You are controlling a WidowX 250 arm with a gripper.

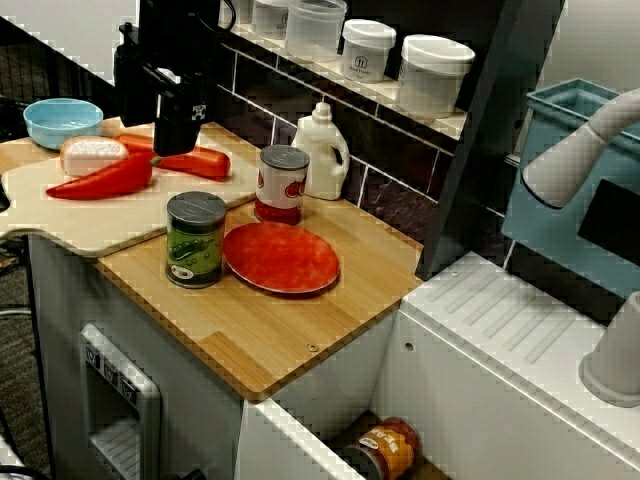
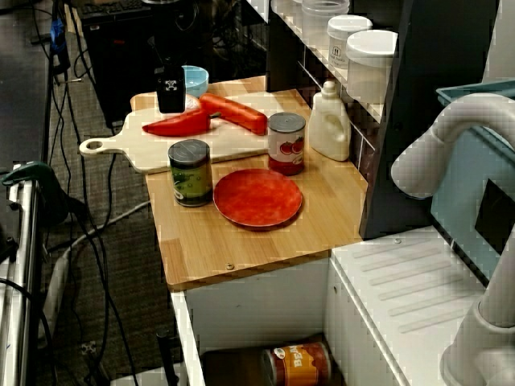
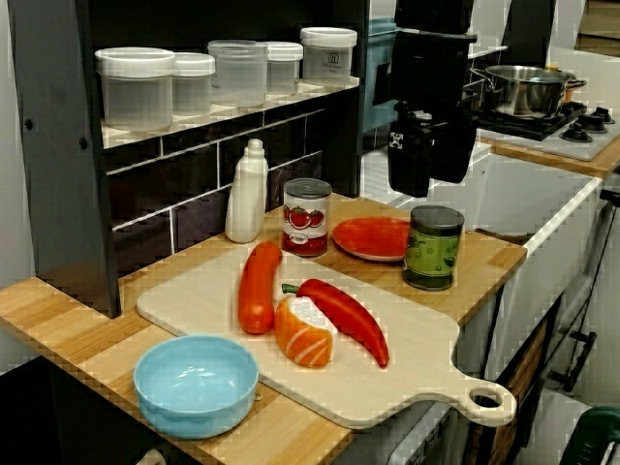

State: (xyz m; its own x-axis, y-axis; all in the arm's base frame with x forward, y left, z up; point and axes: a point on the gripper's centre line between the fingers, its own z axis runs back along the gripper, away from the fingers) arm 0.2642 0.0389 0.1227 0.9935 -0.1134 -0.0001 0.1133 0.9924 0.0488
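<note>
My black gripper [image 1: 175, 148] hangs in the air over the pale cutting board [image 1: 120, 228], fingers pointing down and touching nothing. Its jaws are open. In the front view the nearest things are a salmon piece [image 1: 92, 155], a red pepper [image 1: 100, 180] and a long red sausage [image 1: 195, 160] on the board. In the high view the gripper [image 2: 170, 108] stands above the pepper [image 2: 179, 125]. Seen from the board's end, the gripper [image 3: 426, 189] floats above a green can [image 3: 433, 247].
On the wooden counter [image 1: 270, 340] stand a green can [image 1: 195, 240], a tomato can [image 1: 283, 183], a red plate [image 1: 280, 257] and a white bottle [image 1: 322, 150]. A blue bowl [image 1: 62, 120] sits beyond the board. Jars [image 1: 432, 72] line the shelf. A can [image 2: 298, 363] lies in the white sink.
</note>
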